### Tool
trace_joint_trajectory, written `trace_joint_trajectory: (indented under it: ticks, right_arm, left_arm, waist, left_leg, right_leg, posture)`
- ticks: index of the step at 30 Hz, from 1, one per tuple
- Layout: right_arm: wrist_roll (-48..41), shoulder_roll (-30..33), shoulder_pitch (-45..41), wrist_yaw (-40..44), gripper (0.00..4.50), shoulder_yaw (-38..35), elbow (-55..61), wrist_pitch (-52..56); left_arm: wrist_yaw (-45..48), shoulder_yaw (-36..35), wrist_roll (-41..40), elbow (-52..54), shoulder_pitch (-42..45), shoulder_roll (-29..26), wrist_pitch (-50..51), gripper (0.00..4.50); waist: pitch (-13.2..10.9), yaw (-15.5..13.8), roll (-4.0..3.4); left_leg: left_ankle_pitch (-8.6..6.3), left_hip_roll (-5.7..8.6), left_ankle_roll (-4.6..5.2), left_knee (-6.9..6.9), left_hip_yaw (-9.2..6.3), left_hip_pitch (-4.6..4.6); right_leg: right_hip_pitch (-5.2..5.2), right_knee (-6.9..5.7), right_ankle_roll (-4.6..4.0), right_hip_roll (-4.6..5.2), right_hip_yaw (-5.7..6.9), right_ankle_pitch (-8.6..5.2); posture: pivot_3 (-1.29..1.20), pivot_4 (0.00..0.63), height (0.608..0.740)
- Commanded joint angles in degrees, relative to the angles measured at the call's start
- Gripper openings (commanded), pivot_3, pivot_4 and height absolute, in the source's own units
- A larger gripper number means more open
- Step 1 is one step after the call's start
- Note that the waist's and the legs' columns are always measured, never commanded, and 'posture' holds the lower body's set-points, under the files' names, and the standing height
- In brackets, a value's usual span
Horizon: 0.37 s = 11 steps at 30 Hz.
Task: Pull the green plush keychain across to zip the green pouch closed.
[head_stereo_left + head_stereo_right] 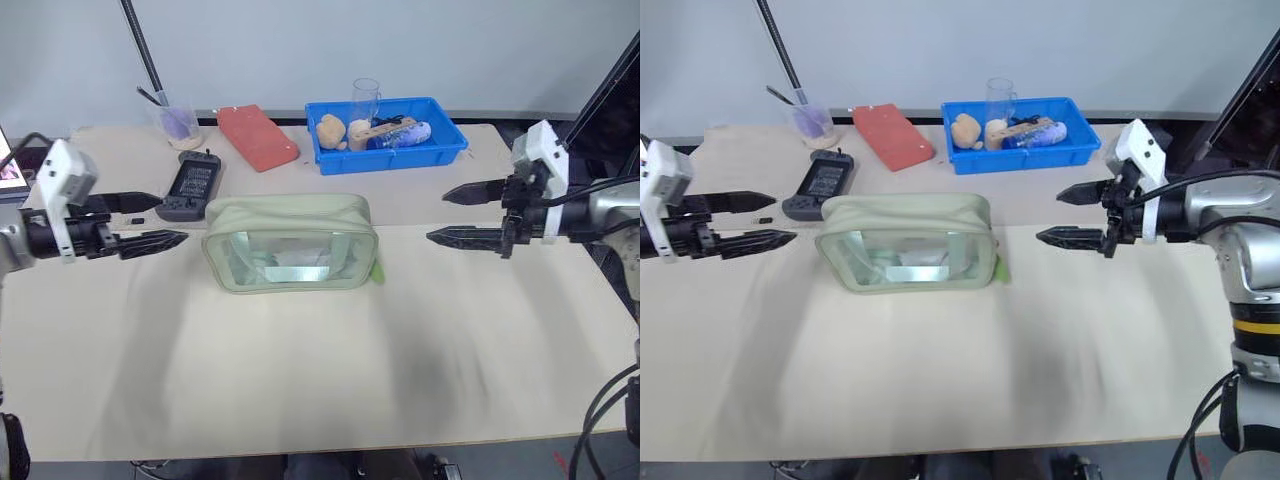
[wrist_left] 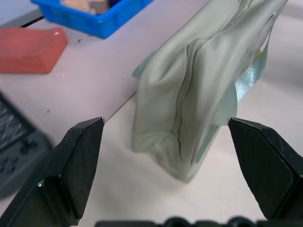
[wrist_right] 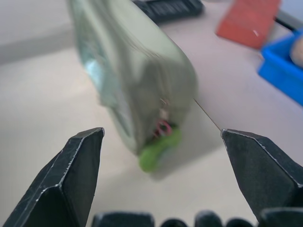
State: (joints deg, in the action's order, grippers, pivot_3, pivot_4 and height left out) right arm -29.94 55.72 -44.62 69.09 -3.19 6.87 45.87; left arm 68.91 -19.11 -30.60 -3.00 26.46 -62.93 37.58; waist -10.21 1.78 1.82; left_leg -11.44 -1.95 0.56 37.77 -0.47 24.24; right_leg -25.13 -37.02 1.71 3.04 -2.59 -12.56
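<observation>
Green pouch (image 1: 290, 243) mid-table, both end effectors (image 1: 150, 221) (image 1: 463, 214) spread apart, close to its ends.

Left arm: reaches in from the left side, forearm roughly level, white wrist housing behind the fingers. Left gripper (image 1: 150, 222): two black tapered fingers, spread wide apart, tips aimed toward the centre and slightly downward; nothing between them. One finger (image 2: 71, 165) stands on each side of the left wrist view, with a broad gap between.

Right arm: comes in from the right side, silver-grey forearm with a white wrist block and a black cable trailing. Right gripper (image 1: 458, 213): two black pointed fingers, parted wide, tips aimed toward the centre, empty. In the right wrist view its fingers (image 3: 71, 179) rise far apart.
</observation>
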Motion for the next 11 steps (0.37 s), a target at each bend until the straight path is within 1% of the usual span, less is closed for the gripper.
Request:
trace_joint_trajectory:
  ticks: [1, 6, 11]
  right_arm:
    - [-1.81, 0.32, -1.06, -2.65, 4.47, -2.26, 3.98, 1.88]
    - [-0.85, -0.26, 0.32, -4.91, 4.47, -1.90, 4.08, 0.39]
    - [-0.82, -0.81, -0.24, -6.62, 4.47, -1.95, 3.04, 0.14]
  left_arm:
    - [-3.21, -3.97, -1.60, 3.20, 0.24, -0.38, 1.12, 4.50]
    - [-4.32, -2.93, -1.13, 3.20, -0.19, 0.06, -0.29, 4.50]
    - [-4.55, -1.50, -1.14, 2.17, 1.32, 0.31, -1.07, 4.50]
  waist:
    - [0.00, -0.06, 0.01]
    - [0.00, -0.94, 0.02]
    - [0.00, -0.95, 0.02]
  left_leg:
    - [0.00, 0.01, 0.00, 0.01, 0.00, -0.01]
    - [0.01, 0.07, -0.02, 0.06, 0.03, 0.00]
    - [0.01, 0.06, -0.02, 0.06, 0.04, 0.01]
  right_leg:
    - [0.02, 0.00, 0.00, 0.01, 0.00, 0.00]
    - [0.03, 0.00, 0.01, 0.06, 0.01, 0.01]
    - [0.02, 0.00, 0.00, 0.05, 0.00, 0.01]
  posture:
    - [0.00, 0.150, 0.740]
    - [0.00, 0.150, 0.740]
    - [0.00, 0.150, 0.740]
